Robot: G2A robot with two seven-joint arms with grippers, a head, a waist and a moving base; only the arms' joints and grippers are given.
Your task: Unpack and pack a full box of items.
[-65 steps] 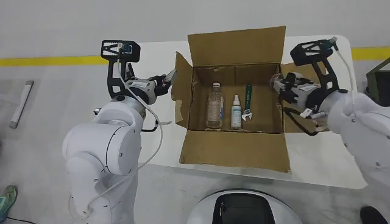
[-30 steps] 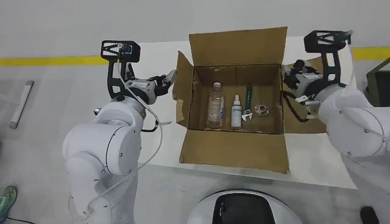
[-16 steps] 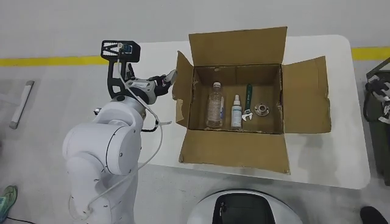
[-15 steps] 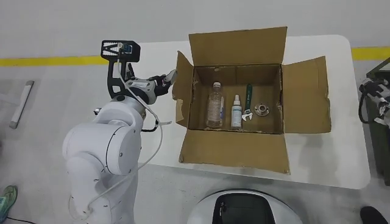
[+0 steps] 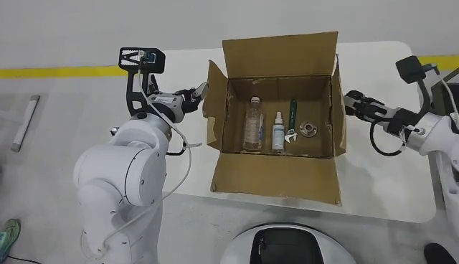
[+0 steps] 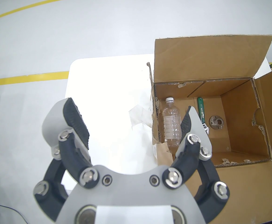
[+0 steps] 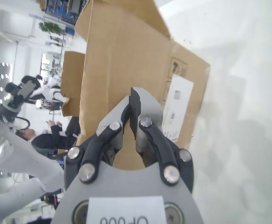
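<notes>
Four items are lying on the floor of your open box (image 5: 276,178), which is sitting at the middle of the table (image 5: 387,185). Take the top view as a clock face centred on the box.

- **Items:** The water bottle (image 5: 252,124) is lying toward 9 o'clock with its cap pointing to 12. The small white bottle (image 5: 278,133) is resting just beside it on the 3 o'clock side. The green-handled wrench (image 5: 292,120) is lying next along, handle pointing to 12. The metal ring (image 5: 308,128) is sitting nearest the 3 o'clock wall.
- **Left claw:** Your left claw (image 6: 130,108) is hovering outside the box at 9 o'clock, just beside the left flap (image 5: 214,113), which is tilting outward. Its fingers are standing wide apart. All four items are lying beyond that flap and wall, apart from the claw, and the water bottle is the closest of them.
- **Right claw:** Your right claw (image 7: 132,99) is hanging outside the box at 3 o'clock with its fingers pressed together. Its tips are pointing at the outer face of the right flap (image 5: 337,106), which is standing nearly upright. I cannot tell whether the tips are touching the cardboard. The metal ring is the closest item to this claw, lying inside on the other side of the flap.
- **Other flaps:** The far flap (image 5: 280,54) at 12 o'clock is leaning outward, and the near flap at 6 o'clock is folding outward and down.
</notes>
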